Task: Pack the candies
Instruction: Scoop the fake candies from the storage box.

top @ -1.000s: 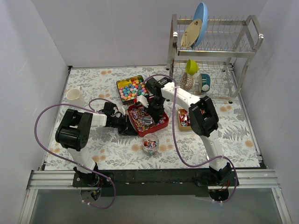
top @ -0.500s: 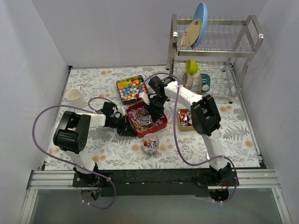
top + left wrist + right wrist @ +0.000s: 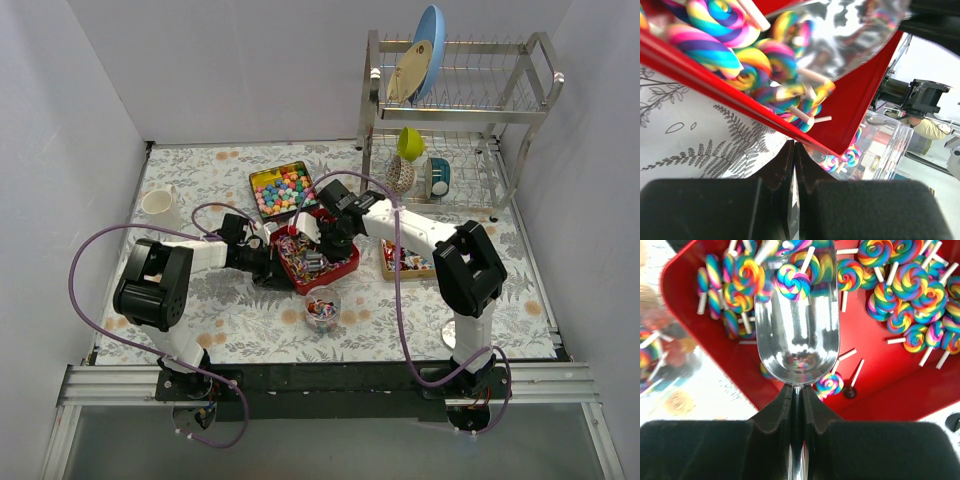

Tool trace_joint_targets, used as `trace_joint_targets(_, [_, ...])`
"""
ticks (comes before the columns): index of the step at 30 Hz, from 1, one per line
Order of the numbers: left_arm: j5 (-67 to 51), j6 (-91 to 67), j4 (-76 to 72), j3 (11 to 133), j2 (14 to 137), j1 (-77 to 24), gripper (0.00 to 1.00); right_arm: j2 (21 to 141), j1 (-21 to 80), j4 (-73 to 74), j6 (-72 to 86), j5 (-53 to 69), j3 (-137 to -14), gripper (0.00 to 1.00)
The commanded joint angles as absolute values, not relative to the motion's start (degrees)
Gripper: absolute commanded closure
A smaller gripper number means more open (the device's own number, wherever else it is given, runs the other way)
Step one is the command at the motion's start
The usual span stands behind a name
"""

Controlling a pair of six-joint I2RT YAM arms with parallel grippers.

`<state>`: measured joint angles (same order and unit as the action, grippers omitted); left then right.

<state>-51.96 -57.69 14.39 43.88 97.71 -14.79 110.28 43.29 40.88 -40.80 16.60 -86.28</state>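
Observation:
A red tin [image 3: 345, 268] holds many rainbow swirl lollipops [image 3: 900, 285]. My right gripper [image 3: 796, 387] is shut on the handle of a shiny metal scoop [image 3: 796, 325]. The scoop lies low in the tin, with one lollipop [image 3: 793, 281] at its front lip. In the top view that gripper [image 3: 330, 238] is over the tin's middle. My left gripper [image 3: 794, 143] is shut, its tips against the tin's near-left edge [image 3: 740, 107], where it also shows in the top view [image 3: 268, 265]. A clear glass cup [image 3: 321, 308] with a few candies stands in front of the tin.
A yellow tin of pastel balls [image 3: 280, 190] lies behind the red tin. A small tin of wrapped sweets [image 3: 402, 258] is to the right. A white cup [image 3: 158, 204] stands at the far left. A dish rack [image 3: 450, 120] fills the back right corner.
The right arm's elbow has swung right and nearer, and its gripper has kept the scoop in about the same place inside the red tin. The left arm has barely moved.

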Motion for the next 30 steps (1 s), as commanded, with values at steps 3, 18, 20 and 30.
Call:
trace_joint_targets(3, [-53.09, -56.25, 14.24, 45.18, 94.83, -14.33, 1.00, 109.69, 46.14, 33.49, -43.59, 12.14, -82.53, 0.82])
trace_joint_targets(18, [-52.91, -56.25, 14.15, 45.09, 95.62, -13.98, 0.99, 111.71, 48.08, 29.27, -43.77, 6.41, -79.72, 0.94])
trace_joint_targets(20, [-52.82, -56.16, 14.06, 44.91, 95.45, -13.97, 0.99, 111.27, 48.08, 28.74, -43.51, 7.38, -79.28, 0.99])
trace_joint_targets(30, [-52.74, -53.97, 16.52, 44.82, 94.04, -12.04, 1.00, 112.59, 43.69, 35.68, -40.08, 26.52, -81.91, 0.99])
